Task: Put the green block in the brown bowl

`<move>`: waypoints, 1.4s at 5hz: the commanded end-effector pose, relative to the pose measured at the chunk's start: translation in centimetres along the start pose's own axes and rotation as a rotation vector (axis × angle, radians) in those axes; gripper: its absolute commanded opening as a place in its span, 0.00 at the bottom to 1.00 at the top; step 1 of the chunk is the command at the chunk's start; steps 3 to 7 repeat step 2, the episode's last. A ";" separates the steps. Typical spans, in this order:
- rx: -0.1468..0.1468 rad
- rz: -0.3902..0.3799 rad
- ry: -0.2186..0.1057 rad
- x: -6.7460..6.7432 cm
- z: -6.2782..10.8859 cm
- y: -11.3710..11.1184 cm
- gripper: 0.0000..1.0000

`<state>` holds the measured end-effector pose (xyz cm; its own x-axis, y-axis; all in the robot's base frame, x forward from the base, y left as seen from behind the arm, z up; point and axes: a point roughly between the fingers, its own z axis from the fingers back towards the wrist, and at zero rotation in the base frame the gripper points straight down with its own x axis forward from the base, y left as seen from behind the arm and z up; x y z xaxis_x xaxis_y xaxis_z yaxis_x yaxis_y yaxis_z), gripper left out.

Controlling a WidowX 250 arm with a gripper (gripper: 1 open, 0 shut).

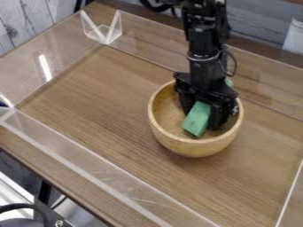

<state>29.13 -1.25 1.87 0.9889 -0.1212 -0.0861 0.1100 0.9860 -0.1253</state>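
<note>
Arm pose: the black robot arm [199, 27] comes down from the top edge of the picture and stands almost vertical over the bowl; its wrist points straight down.
Gripper: the gripper [204, 108] reaches into the brown bowl [168, 129], at the far right part of its inside.
Jaws: the two dark jaws stand on both sides of the upper end of the block. I cannot tell if they press on it or are a little apart from it, because the dark parts run together there.
Green block: the green block [198, 120] is inside the bowl, tilted, its lower end near the bottom of the bowl and its upper end between the jaws. Whether the lower end touches the wood is not clear.
Brown bowl: round, light wooden, with a thick rim; it stands on the desk [106, 97], toward the right side of it.
Desk: a wooden surface with brown grain, enclosed by low clear plastic walls [71, 173] along its edges.
Other thing: a small clear plastic piece [103, 27] of folded shape stands at the far left corner, well apart from the bowl.
Relation of arm and bowl: the gripper body is above the far rim of the bowl; contact with the rim cannot be judged.
</note>
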 end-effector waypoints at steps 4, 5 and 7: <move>-0.008 0.090 0.039 -2.5 0.5 2.4 1.00; -0.008 0.090 0.039 -2.5 0.5 2.4 1.00; -0.008 0.090 0.039 -2.5 0.5 2.4 1.00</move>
